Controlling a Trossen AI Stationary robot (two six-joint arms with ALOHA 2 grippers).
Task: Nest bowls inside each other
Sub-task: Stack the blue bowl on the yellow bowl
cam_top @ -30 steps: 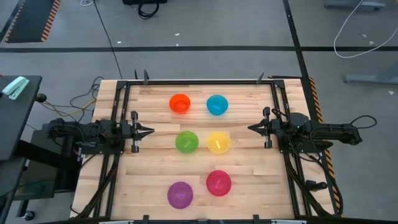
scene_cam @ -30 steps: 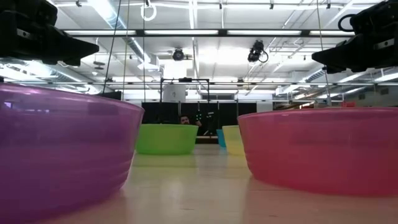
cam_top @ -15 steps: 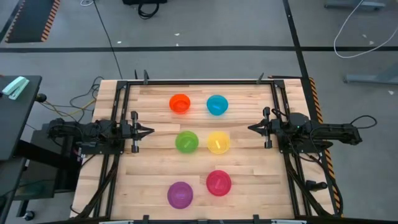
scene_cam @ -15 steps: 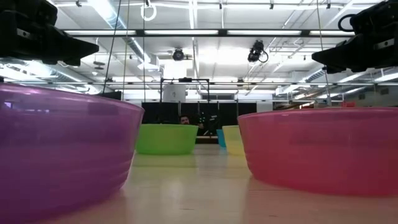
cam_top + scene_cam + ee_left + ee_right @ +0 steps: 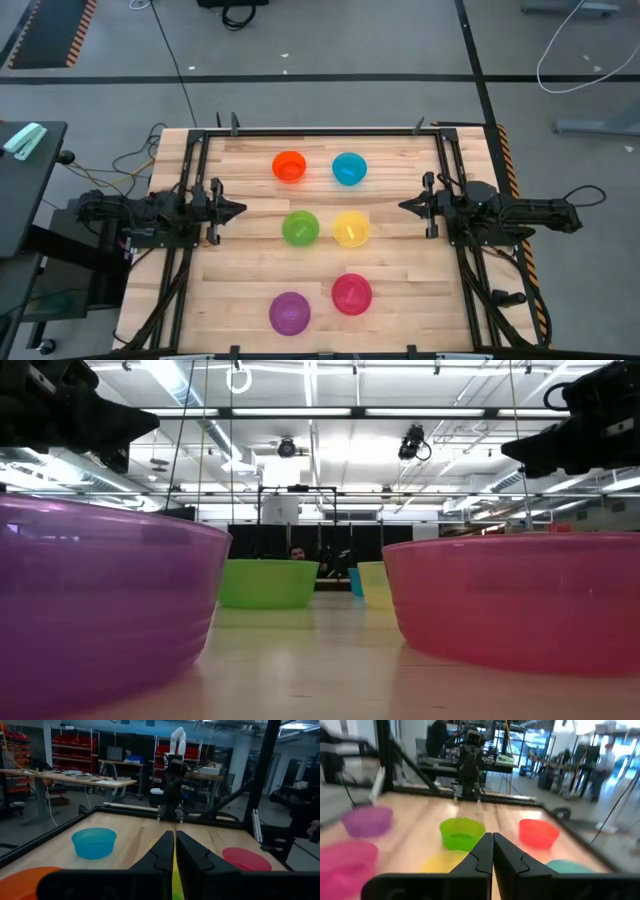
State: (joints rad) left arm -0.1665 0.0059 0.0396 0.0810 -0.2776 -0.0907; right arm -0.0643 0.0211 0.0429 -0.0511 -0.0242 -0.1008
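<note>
- Bowls sit apart on the wooden tabletop [image 5: 400,260], in three pairs, and none is inside another yet.
- At the far side are the orange bowl [image 5: 289,166] and the blue bowl [image 5: 349,168], near each other.
- In the middle are the green bowl [image 5: 300,228] and the yellow bowl [image 5: 351,229], just beside each other.
- At the near side are the purple bowl [image 5: 289,313] and the pink bowl [image 5: 352,294], a bit apart.
- They look like thin plastic, so I think they are light and will not break easily.
- Their smooth sides may be slippery, and a light bowl could slide or tip if it is bumped.
- The best place to hold one is likely the rim, with one finger inside and one outside the wall.
- They look the same size, so each one should drop part way into the next if it comes down straight.
- The left end effector [image 5: 232,209] hangs by the left edge, pointing at the green bowl, with its fingers pressed together and nothing in them.
- The right end effector [image 5: 405,206] waits by the right edge, pointing at the yellow bowl, fingers also together and holding nothing.
</note>
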